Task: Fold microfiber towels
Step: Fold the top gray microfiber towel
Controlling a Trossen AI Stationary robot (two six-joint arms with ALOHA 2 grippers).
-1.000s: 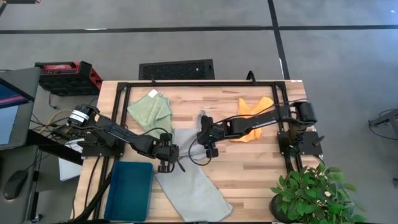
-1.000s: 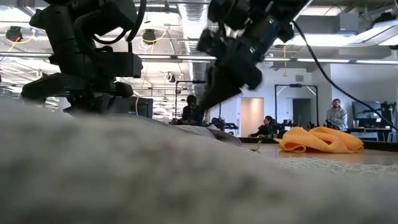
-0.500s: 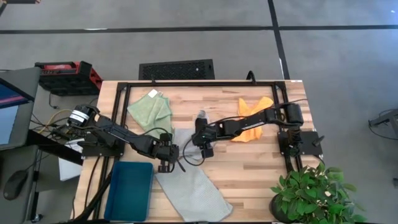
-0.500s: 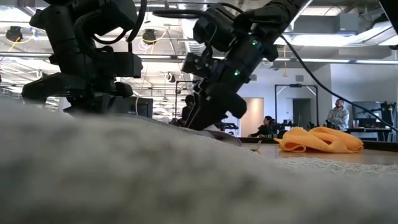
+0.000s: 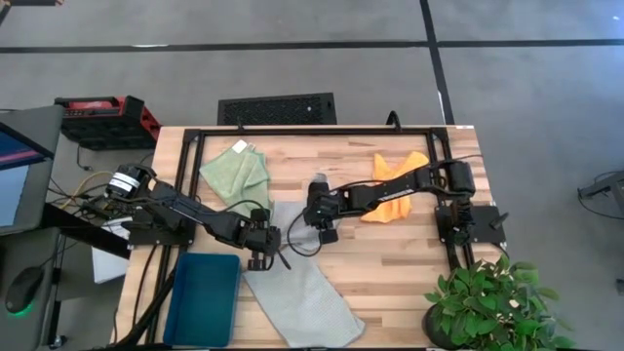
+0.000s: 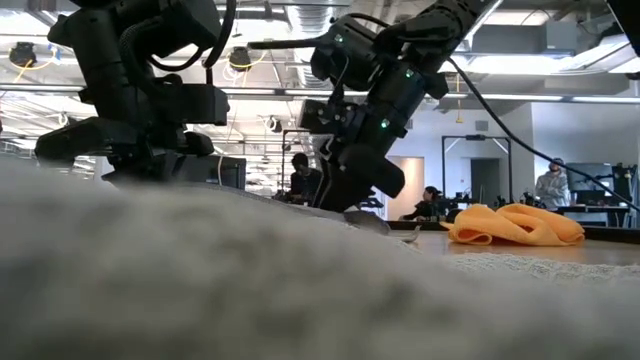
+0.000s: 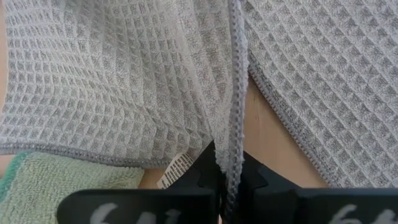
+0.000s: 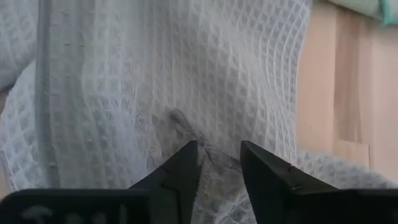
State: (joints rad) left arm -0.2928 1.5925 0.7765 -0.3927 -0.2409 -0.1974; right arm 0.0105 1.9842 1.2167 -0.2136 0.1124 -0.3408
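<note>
A pale grey-blue towel point(image 5: 302, 288) lies spread from the table's middle to its near edge, and it fills the near foreground of the low view point(image 6: 200, 290). My left gripper point(image 5: 261, 252) is shut on its left edge. My right gripper point(image 5: 317, 229) is open. It stands tipped down over the towel's far end point(image 8: 186, 74), with a small raised wrinkle point(image 8: 214, 157) between its fingers. A light green towel point(image 5: 237, 174) lies folded at the far left. An orange towel point(image 5: 395, 190) lies bunched at the far right. My left gripper pinches the towel's hemmed edge point(image 7: 235, 124) between its two shut fingers, and the hem runs straight out from the fingertips. The cloth around it lies on the table. My right gripper's fingertips point(image 8: 186, 163) are down at the grey towel on either side of the wrinkle; whether they touch it I cannot tell.
A teal bin point(image 5: 202, 297) stands at the near left beside the grey towel. A potted plant point(image 5: 487, 302) stands at the near right corner. A black frame point(image 5: 322, 129) runs along the table's far and right edges. Bare wood point(image 5: 390, 273) shows at the near right.
My right gripper has gone toward the table's left edge and down, onto the far end of the grey towel, tipping more steeply. The towel has kept its place.
</note>
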